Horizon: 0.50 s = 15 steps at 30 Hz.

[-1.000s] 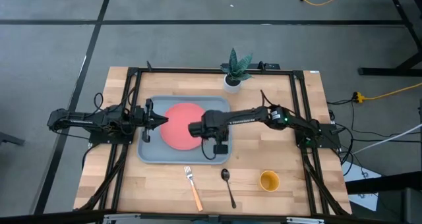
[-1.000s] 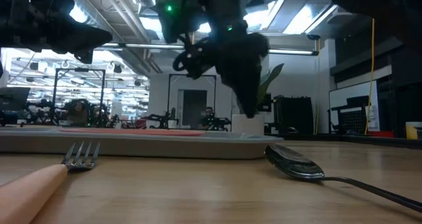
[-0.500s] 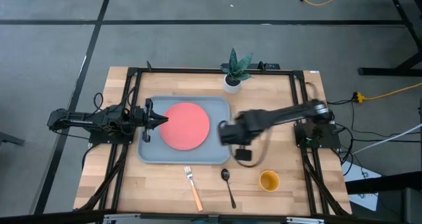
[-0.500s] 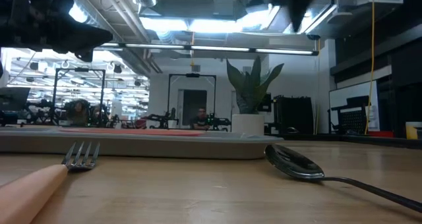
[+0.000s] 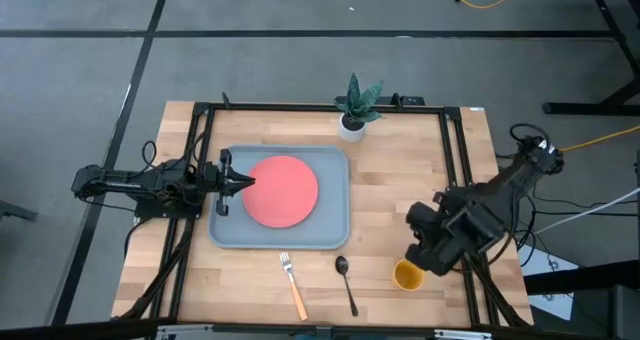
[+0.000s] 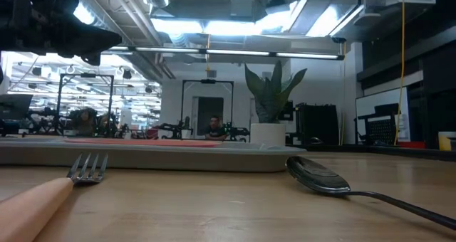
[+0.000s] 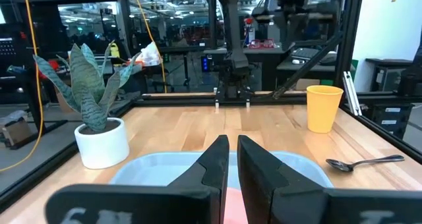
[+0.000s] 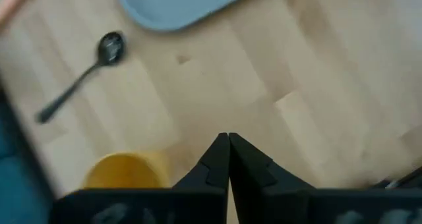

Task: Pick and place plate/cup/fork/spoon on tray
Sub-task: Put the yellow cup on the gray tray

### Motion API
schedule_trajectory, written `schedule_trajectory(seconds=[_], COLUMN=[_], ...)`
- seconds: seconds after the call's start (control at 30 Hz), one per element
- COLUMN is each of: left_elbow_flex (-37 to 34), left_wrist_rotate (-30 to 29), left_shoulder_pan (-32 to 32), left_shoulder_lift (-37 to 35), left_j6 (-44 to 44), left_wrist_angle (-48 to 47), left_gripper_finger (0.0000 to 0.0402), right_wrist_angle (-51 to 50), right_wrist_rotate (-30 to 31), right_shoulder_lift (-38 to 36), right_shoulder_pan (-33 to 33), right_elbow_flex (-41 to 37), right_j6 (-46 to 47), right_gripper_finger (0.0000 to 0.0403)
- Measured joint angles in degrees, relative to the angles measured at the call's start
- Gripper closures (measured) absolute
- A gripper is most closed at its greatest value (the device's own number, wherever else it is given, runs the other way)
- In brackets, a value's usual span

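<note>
Vs. a sec ago: right arm has swung off the tray (image 5: 335, 195) and pulled back to the right-front part of the surface (image 5: 400, 190); a sec ago it reached across over the plate, half a sec ago it was mid-way past the tray's right rim. Right tool (image 5: 415, 255) now sits just beside and above the cup (image 5: 407, 274), at the cup's upper-right edge in the high view. Its dark bulk is gone from the low view. Plate, fork, spoon, cup, left arm: no shift.

Right tool's fingers pressed together, tips meeting, nothing between them (right wrist view (image 8: 229, 143)). Cup (image 8: 125, 170) shows to one side of those tips, not under them.

Left tool (image 5: 240, 181) at tray's left rim, tips over the plate's left edge; fingers near-closed w/ a thin gap, empty (image 7: 230, 159).

Plate (image 5: 281, 190): flat, round, coral-pink, matte, lying in the tray, at its centre. Tray: grey-blue rect., rounded corners, raised rim. Surface: light wood planks, black frame rails.

Fork (image 5: 292, 285): silver tines, pale orange handle, on the wood just in front of the tray. Spoon (image 5: 345, 283): slim, dark, glossy oval bowl, thin handle, right of fork, near but apart. Cup: small, round, yellow-orange, right of spoon, well apart from tray.

Plant (image 5: 356, 105) in white pot at back edge.
</note>
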Motion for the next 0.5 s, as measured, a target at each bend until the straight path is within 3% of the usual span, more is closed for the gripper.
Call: schedule_trajectory(seconds=[0.17, 0.5], left_elbow_flex=[0.00, 0.00], left_wrist_rotate=[0.00, 0.00], left_shoulder_pan=[0.00, 0.02], left_shoulder_lift=[0.00, 0.00], left_j6=[-0.02, -0.03], left_wrist_angle=[0.11, 0.22], left_gripper_finger=[0.0374, 0.0374], right_wrist_angle=[3.82, 8.70], right_wrist_rotate=[3.54, -6.73], right_shoulder_lift=[-0.01, 0.03], right_shoulder_pan=[3.90, 4.18], right_elbow_flex=[-5.74, -12.50], right_j6=[1.38, -3.08], right_gripper_finger=[0.0393, 0.0393])
